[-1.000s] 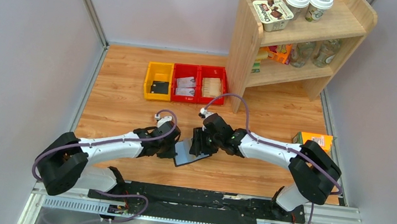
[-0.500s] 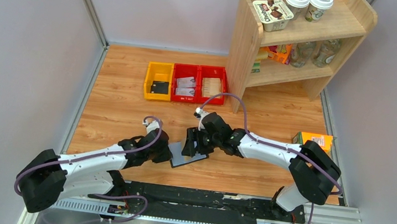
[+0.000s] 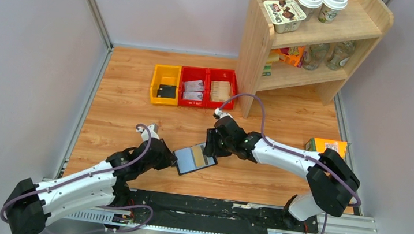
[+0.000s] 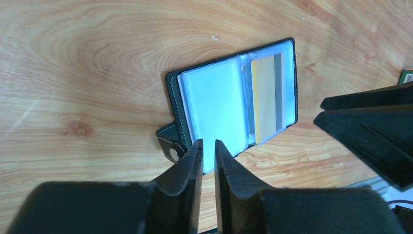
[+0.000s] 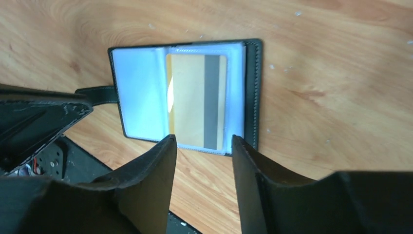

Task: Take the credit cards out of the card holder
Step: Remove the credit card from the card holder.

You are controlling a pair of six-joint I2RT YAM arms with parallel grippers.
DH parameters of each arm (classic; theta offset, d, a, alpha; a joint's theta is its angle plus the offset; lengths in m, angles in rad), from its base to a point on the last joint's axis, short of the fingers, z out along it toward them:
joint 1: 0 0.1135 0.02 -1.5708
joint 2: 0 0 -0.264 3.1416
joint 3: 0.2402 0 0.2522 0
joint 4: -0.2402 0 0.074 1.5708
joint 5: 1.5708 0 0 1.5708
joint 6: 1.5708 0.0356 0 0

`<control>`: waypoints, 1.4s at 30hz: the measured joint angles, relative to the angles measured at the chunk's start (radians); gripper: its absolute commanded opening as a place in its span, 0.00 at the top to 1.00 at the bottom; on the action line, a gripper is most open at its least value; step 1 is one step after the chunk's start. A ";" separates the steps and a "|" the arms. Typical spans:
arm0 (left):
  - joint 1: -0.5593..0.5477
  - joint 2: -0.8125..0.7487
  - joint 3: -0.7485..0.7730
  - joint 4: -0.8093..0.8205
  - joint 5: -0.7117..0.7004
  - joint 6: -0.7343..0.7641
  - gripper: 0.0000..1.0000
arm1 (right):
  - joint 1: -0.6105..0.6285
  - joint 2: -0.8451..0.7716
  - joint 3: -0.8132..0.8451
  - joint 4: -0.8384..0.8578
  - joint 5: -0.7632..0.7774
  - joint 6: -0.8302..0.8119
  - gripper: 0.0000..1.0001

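The left arm (image 3: 84,182) and right arm (image 3: 282,154) look alike: smooth white shells cover the long links, and bulky black housings with rounded corners sit at the joints. A grey-purple cable (image 3: 262,116) runs along each arm and loops free near the wrist. The left gripper (image 4: 206,144) has 2 matte black fingers (image 4: 187,170), wedge-shaped and tapering to thin flat tips with scuffed, greyish edges. The right gripper (image 5: 203,141) has the same black fingers, broad at the root and lightly worn along the rims. Both bases are mounted on a black rail (image 3: 207,207) fronted by a silver slotted strip (image 3: 193,227).
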 measured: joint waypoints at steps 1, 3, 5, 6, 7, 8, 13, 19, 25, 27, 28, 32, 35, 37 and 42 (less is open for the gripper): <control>0.000 -0.021 0.000 -0.015 -0.009 0.000 0.73 | -0.006 -0.006 0.000 -0.005 0.012 -0.003 0.57; 0.000 -0.052 0.002 -0.044 -0.026 0.008 0.68 | -0.017 -0.012 0.000 -0.009 0.026 -0.011 0.60; 0.000 -0.064 0.012 -0.064 -0.031 0.019 0.64 | -0.024 -0.012 0.000 -0.009 0.023 -0.019 0.63; 0.000 -0.066 0.022 -0.069 -0.031 0.029 0.60 | -0.027 -0.012 0.000 -0.009 0.018 -0.024 0.64; 0.000 -0.065 0.034 -0.071 -0.029 0.037 0.56 | -0.030 -0.012 0.001 -0.008 0.013 -0.027 0.65; 0.000 -0.063 0.048 -0.066 -0.026 0.043 0.53 | -0.034 -0.010 0.003 -0.008 0.007 -0.032 0.66; 0.000 0.005 0.069 0.066 0.019 0.056 0.50 | -0.053 0.021 0.015 0.014 -0.032 -0.047 0.68; 0.000 0.251 0.072 0.279 0.124 0.055 0.50 | -0.072 0.071 0.015 0.041 -0.071 -0.053 0.72; 0.020 0.386 0.065 0.404 0.177 0.029 0.50 | -0.088 0.106 0.008 0.092 -0.114 -0.051 0.74; 0.042 0.409 0.023 0.490 0.195 0.000 0.50 | -0.091 0.137 0.000 0.120 -0.139 -0.048 0.75; 0.048 0.418 0.009 0.513 0.201 -0.009 0.50 | -0.092 0.145 -0.005 0.125 -0.145 -0.047 0.75; 0.065 0.465 -0.021 0.582 0.224 -0.039 0.50 | -0.097 0.156 -0.019 0.147 -0.172 -0.028 0.75; 0.066 0.488 -0.027 0.624 0.232 -0.053 0.51 | -0.102 0.160 -0.029 0.167 -0.196 -0.012 0.76; 0.068 0.498 -0.036 0.657 0.242 -0.057 0.53 | -0.106 0.165 -0.035 0.181 -0.213 0.000 0.76; 0.070 0.500 -0.084 0.745 0.251 -0.073 0.60 | -0.109 0.171 -0.055 0.220 -0.248 0.032 0.76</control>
